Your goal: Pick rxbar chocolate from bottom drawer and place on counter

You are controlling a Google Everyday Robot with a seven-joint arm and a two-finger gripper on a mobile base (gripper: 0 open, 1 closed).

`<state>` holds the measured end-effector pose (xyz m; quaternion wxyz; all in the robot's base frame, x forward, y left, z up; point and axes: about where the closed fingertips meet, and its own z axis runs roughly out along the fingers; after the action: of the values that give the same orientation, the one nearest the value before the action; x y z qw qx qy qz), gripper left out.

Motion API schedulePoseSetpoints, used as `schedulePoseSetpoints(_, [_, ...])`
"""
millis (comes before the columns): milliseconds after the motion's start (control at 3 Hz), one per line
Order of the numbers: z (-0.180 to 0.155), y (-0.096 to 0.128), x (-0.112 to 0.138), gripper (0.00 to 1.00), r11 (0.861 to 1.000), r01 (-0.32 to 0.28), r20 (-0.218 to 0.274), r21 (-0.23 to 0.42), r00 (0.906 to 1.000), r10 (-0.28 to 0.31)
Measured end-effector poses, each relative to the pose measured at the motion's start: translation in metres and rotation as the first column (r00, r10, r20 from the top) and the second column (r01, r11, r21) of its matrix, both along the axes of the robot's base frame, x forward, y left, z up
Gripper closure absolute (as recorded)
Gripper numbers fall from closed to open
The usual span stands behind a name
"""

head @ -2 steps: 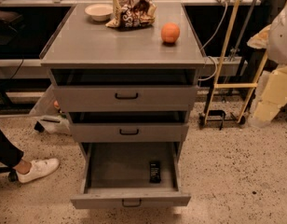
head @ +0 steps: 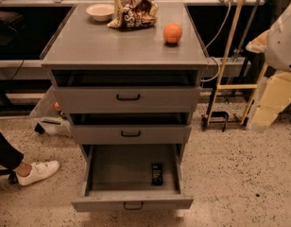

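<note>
Floor (head: pixel 240 174): speckled and pale, with open ground in the lower right of the frame between my tool and the cabinet.
Counter (head: pixel 112 44): the grey top in the upper centre, with slightly raised side edges. Its front half is bare grey surface, and everything on it sits across the back.
Bottom drawer (head: pixel 103 203): pulled far out toward the bottom edge of the frame, its top open. Its front panel, with a dark handle, is at the lower centre.
Top drawer (head: pixel 89 98) and middle drawer (head: pixel 98 134): stacked above it, with a dark gap over each front.
My gripper (head: pixel 270 103): the cream piece at the right edge of the frame, below my white arm. It is well apart from the cabinet and touches nothing. It is open.
Shoe (head: pixel 39 171): white, on a dark-trousered leg at the left edge, beside the drawer's left corner but apart from it.
Snack bag (head: pixel 133 13): crumpled, at the back centre of the counter.
Bowl (head: pixel 100 11): pale, just left of the bag.
Orange (head: pixel 172 33): near the counter's right edge, apart from the bag.
Rxbar chocolate (head: pixel 157 173): lies flat on the bottom drawer's floor, right of centre and toward the front panel, lengthwise front to back. The drawer floor to its left is open.
</note>
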<state>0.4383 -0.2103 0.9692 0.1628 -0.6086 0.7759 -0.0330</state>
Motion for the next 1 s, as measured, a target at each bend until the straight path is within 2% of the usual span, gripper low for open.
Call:
schedulePoseSetpoints(333, [-0.055, 0.017, -0.006, 0.00, 0.993, -0.068, -0.037, 0.095, 0.9967, 0.072])
schedulePoseSetpoints(667, [-0.152, 0.059, -0.015, 0.00, 0.955, -0.054, -0.128, 0.293, 0.9871, 0.095])
schedulePoseSetpoints(1000, [-0.261, 0.126, -0.035, 0.00, 0.892, 0.032, -0.287, 0.450, 0.9514, 0.111])
